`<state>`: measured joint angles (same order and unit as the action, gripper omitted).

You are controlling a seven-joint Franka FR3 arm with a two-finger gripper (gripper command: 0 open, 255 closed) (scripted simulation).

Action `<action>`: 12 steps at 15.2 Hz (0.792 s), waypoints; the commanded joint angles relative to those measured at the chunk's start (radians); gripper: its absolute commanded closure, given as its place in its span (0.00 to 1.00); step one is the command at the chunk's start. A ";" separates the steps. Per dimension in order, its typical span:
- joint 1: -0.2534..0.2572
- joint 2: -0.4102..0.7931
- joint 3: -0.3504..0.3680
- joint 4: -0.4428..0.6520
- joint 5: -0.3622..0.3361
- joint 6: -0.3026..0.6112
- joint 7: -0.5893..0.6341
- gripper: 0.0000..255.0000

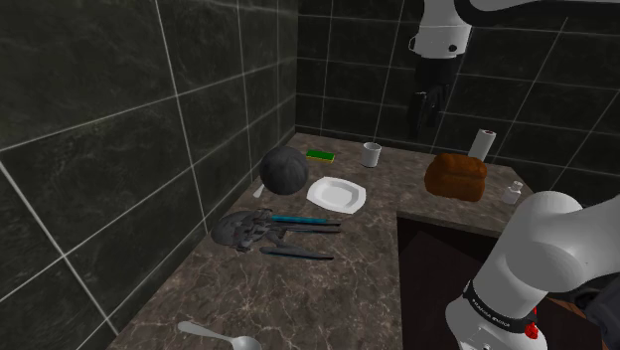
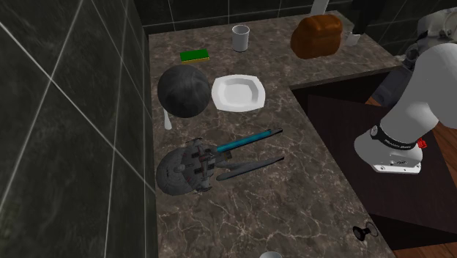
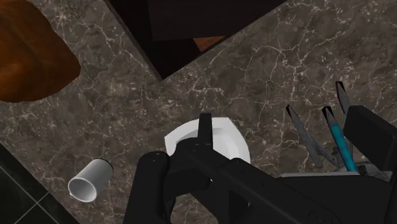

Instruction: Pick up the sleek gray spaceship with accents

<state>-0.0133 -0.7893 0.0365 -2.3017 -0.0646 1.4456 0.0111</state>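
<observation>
Gripper (image 1: 429, 111) high above counter (image 1: 358, 254), fingers apart, holding nothing (height probably for free approach). Gray spaceship (image 1: 260, 231) lies flat near tiled wall, just beside white plate (image 1: 336, 194), below dark ball (image 1: 283, 169).

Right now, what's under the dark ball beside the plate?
A small white piece pokes out from beneath the dark ball, onto the marble counter. The ball covers the rest, so I can't identify it.
</observation>
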 commanded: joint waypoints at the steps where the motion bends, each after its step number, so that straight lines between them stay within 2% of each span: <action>1: 0.000 0.000 0.000 0.000 0.000 0.000 0.000 0.00; 12: 0.064 0.298 0.053 -0.019 0.039 0.316 -0.027 0.00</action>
<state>0.0458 -0.5145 0.0868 -2.3157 -0.0272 1.7317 -0.0097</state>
